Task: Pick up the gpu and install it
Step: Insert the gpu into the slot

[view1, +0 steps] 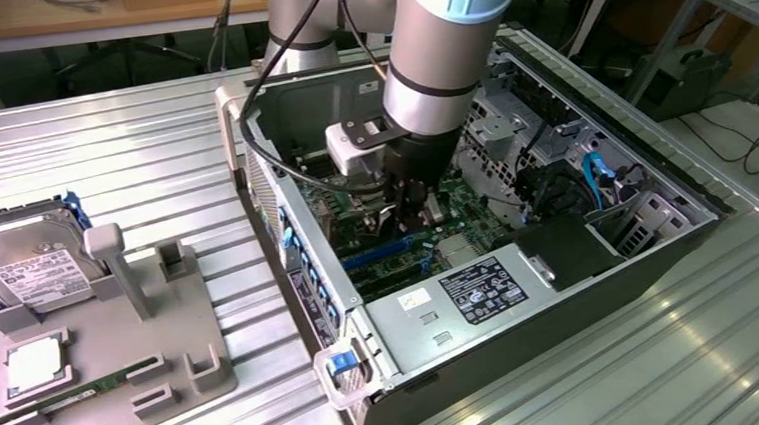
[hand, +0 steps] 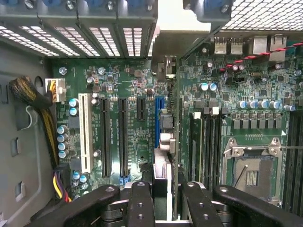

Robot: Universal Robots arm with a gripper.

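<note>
Wrist view: hand (hand: 168,188) pinching the gpu (hand: 164,171) inside the open computer case (view1: 332,101).
The card sits edge-on between the two fingers (hand: 142,201), lined up with the blue slot (hand: 158,109) just ahead of the hand. I cannot tell whether card and slot touch. The circuit board (hand: 137,142) lies beyond the hand.

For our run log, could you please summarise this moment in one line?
step: install | tool: shut on thin gpu card with silvery bracket | place: in line with blue motherboard slot
</note>
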